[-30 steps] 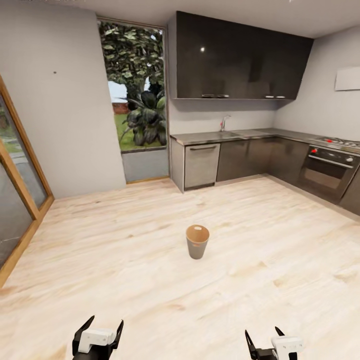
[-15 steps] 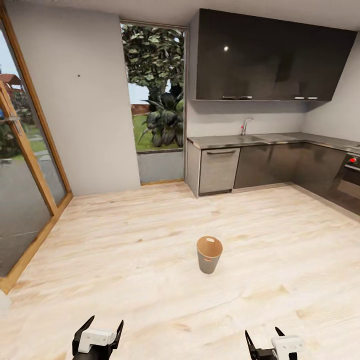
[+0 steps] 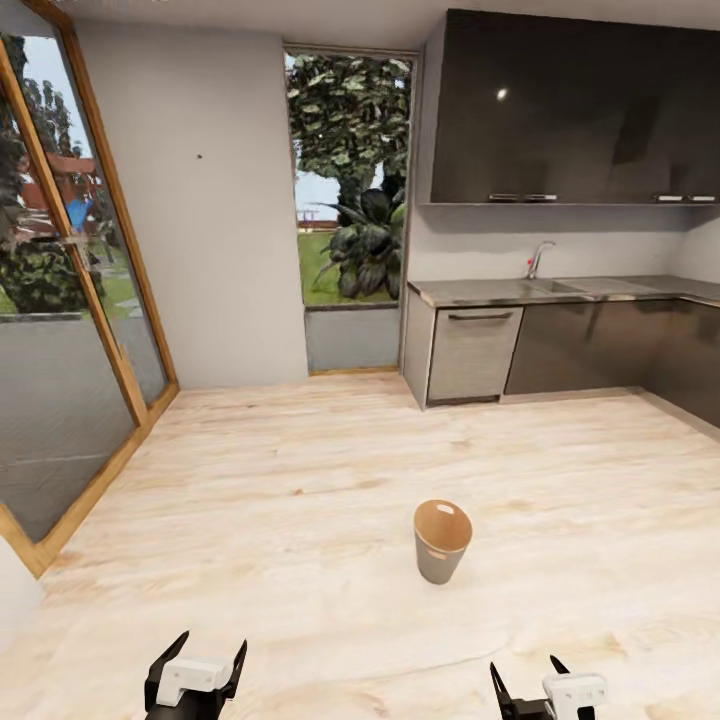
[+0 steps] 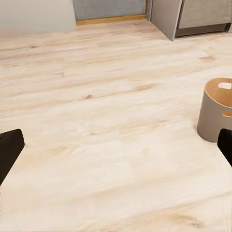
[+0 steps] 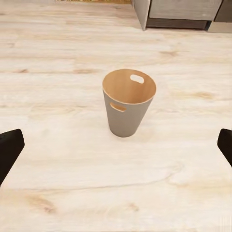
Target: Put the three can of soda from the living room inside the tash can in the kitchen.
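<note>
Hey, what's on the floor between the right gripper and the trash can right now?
Nothing: in the right wrist view only bare pale wood floor lies between the open right gripper and the upright trash can. The head view shows the same.

Your pale wood floor (image 3: 300, 480) runs ahead. Wood-framed glass doors (image 3: 70, 300) at ten o'clock, garden window (image 3: 350, 190) at twelve, dark grey cabinets (image 3: 570, 110) over steel counter (image 3: 520, 291) at one o'clock.

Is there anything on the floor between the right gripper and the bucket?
Nothing visible. Bare pale wood floor lies between the open right gripper and the upright tash can. The cabinets stand well behind it.
</note>
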